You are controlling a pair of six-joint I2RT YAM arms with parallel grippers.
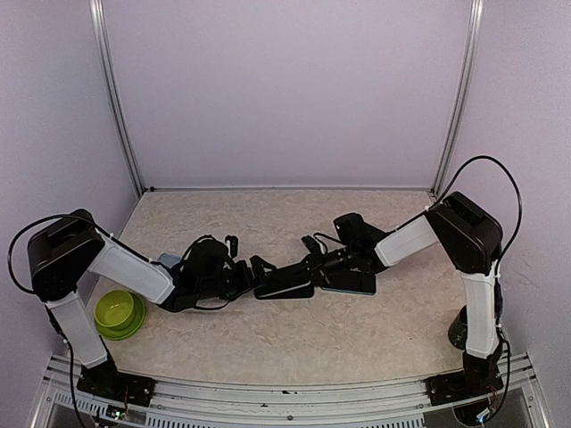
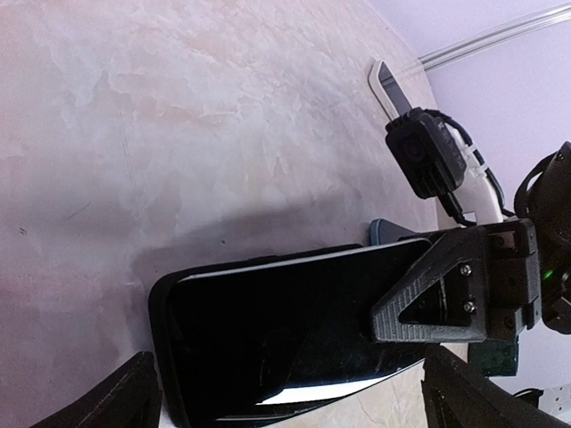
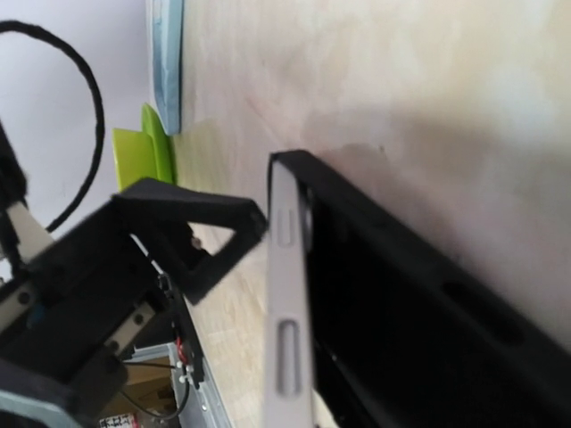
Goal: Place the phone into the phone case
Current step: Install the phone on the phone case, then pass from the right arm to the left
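A black phone (image 2: 294, 330) with a glossy screen lies partly in a black phone case (image 2: 161, 308), its right end tilted up out of the case. In the top view, phone and case (image 1: 285, 285) sit mid-table between the two grippers. My right gripper (image 1: 314, 259) grips the phone's right end; one of its fingers (image 2: 437, 294) lies across the screen. The right wrist view shows the phone's silver edge (image 3: 285, 303) against the case wall (image 3: 419, 294). My left gripper (image 1: 259, 270) is open, with its fingers (image 2: 125, 401) spread either side of the case's left end.
A green bowl (image 1: 119, 314) stands at the front left by the left arm. A light blue flat thing (image 1: 168, 260) lies behind that arm. A dark flat object (image 1: 355, 283) lies under the right gripper. The back and side walls enclose the table.
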